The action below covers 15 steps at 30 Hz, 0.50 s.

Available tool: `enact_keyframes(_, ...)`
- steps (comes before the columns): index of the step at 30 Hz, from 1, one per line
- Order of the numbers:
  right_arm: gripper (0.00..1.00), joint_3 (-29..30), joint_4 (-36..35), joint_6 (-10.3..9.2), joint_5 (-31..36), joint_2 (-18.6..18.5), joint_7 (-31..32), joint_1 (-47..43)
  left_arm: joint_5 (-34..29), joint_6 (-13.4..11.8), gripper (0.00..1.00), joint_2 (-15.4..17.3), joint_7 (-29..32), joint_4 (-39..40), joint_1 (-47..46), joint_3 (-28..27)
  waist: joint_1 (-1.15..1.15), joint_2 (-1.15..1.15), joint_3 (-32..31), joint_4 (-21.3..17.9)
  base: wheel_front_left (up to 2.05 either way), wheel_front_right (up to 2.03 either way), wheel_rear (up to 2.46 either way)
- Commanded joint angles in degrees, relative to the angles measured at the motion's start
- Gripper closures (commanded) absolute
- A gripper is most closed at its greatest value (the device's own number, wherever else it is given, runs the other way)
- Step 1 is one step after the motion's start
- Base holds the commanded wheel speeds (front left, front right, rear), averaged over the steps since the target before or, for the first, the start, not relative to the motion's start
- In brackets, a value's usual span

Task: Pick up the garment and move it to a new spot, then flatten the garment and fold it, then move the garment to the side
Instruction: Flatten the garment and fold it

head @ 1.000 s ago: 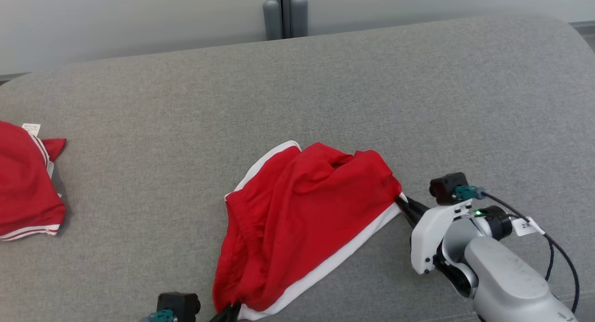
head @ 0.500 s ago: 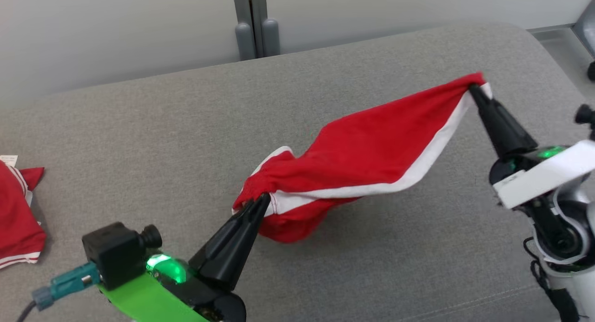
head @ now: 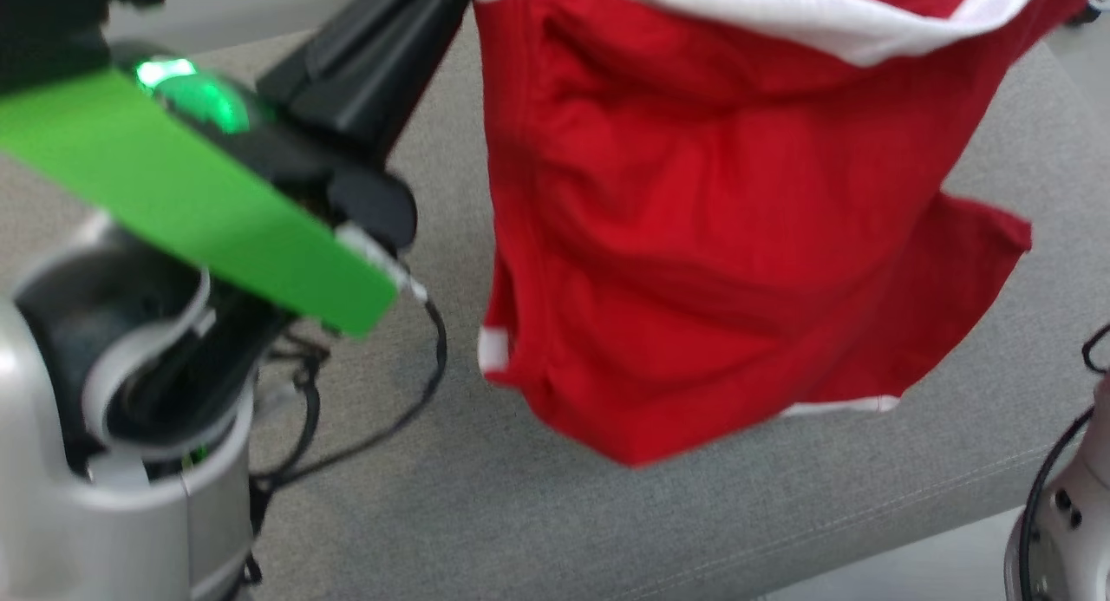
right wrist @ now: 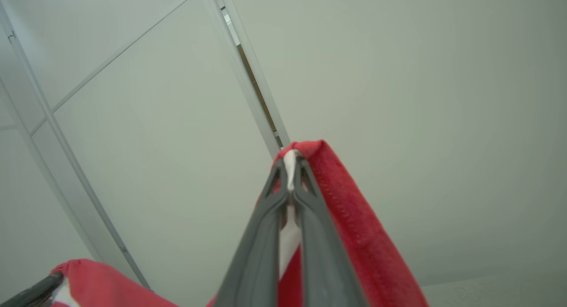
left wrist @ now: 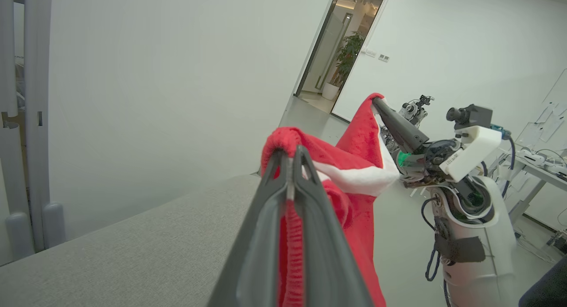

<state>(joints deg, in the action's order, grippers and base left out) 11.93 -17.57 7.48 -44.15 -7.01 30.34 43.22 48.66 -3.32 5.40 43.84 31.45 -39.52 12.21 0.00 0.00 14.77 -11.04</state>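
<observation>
Garment [head: 711, 237] — limp red cloth, white trim | left tool [left wrist: 290, 155] pinching ribbed edge | right tool [right wrist: 290, 164] pinching trim

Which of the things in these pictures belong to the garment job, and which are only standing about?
Belong to the job:
- red garment, hanging over the grey cushion
- left gripper, shut on one edge of it
- right gripper, shut on another edge

Only standing about:
- potted plant, far off
- desk
</observation>
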Motion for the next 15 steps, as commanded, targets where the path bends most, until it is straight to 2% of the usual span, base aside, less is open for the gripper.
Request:
enact_keyframes(1,1.00,-0.3,2.6,0.02,1.8,0.6,0.5,4.4,-1.7,1.0,1.00,0.3,-1.1,-3.9,-5.4,-0.7,0.00,0.00,11.0,1.3,0.00,0.00,0.00)
enact_keyframes(4,1.00,0.5,11.4,0.01,6.9,2.2,-1.3,16.4,-4.0,1.8,1.00,-0.8,-5.2,-17.1,-17.0,-1.6,0.00,0.00,15.7,2.1,0.00,0.00,0.00)
enact_keyframes(6,1.00,1.2,18.3,0.01,10.1,3.0,-4.6,23.5,-6.6,3.7,1.00,-0.9,-9.6,-24.9,-24.3,-1.5,0.00,0.00,17.8,2.1,0.00,0.00,0.00)
enact_keyframes(8,1.00,1.0,25.4,0.02,12.3,3.6,-8.6,29.5,-6.6,6.5,1.00,-1.5,-14.9,-32.4,-30.3,-1.7,0.00,0.00,19.9,1.9,0.00,0.00,0.00)
enact_keyframes(9,1.00,0.8,29.5,0.01,14.0,3.8,-11.6,32.2,-7.4,7.1,1.00,-1.8,-18.6,-36.7,-33.0,-2.4,0.00,0.00,20.9,1.8,0.00,0.00,0.00)
enact_keyframes(11,1.00,0.5,36.5,0.02,15.5,3.9,-16.6,35.8,-8.5,8.7,1.00,-1.6,-24.3,-43.8,-37.1,-2.5,0.00,0.00,21.8,1.3,0.00,0.00,0.00)
enact_keyframes(15,1.00,-1.7,48.2,0.01,16.7,4.1,-24.9,38.7,-13.2,9.9,1.00,-0.3,-34.7,-57.2,-40.9,-1.1,0.00,0.00,23.0,0.9,0.00,0.00,0.00)
